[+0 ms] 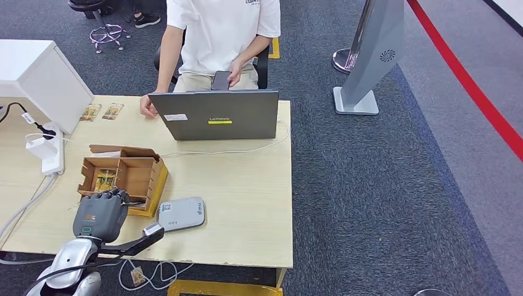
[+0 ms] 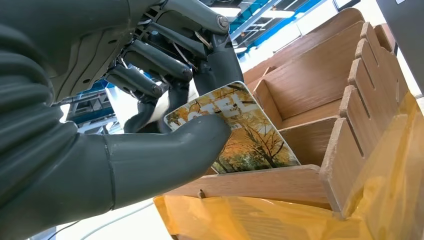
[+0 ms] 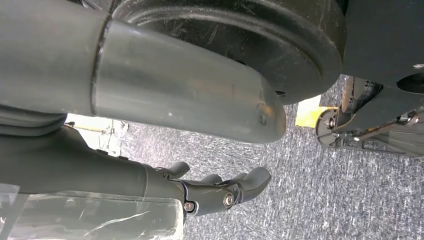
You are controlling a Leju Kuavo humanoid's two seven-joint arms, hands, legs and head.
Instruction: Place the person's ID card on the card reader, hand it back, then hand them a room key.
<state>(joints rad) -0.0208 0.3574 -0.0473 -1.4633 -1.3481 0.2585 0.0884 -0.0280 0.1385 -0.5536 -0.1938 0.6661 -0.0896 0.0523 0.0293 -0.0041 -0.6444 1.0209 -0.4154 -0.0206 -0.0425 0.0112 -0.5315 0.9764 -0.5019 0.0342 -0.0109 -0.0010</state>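
Head view shows the left hand (image 1: 100, 214) at the near edge of the wooden compartmented box (image 1: 123, 174), which stands on the pale wooden bench (image 1: 247, 203) just beside the flat grey card reader (image 1: 181, 214). Left wrist view shows that hand pinching a glossy room key card printed with an autumn-tree picture (image 2: 240, 131): the thick grey thumb (image 2: 165, 155) presses its printed face while the darker fingers (image 2: 165, 60) back it from behind. The card stands partly inside a box compartment, its lower edge behind the front wall. Right wrist view shows the right hand (image 3: 220, 192) hanging over grey carpet, fingers loosely curled, holding nothing.

The step in hand appears to be drawing the key card out of the box. For a clean extraction, the pinch should be kept firm and the card lifted straight along its own plane, clear of the dividers, before any turn toward the seated person in the white shirt (image 1: 219, 37). A sideways pull risks catching the card on the front wall or shifting the box against the reader.
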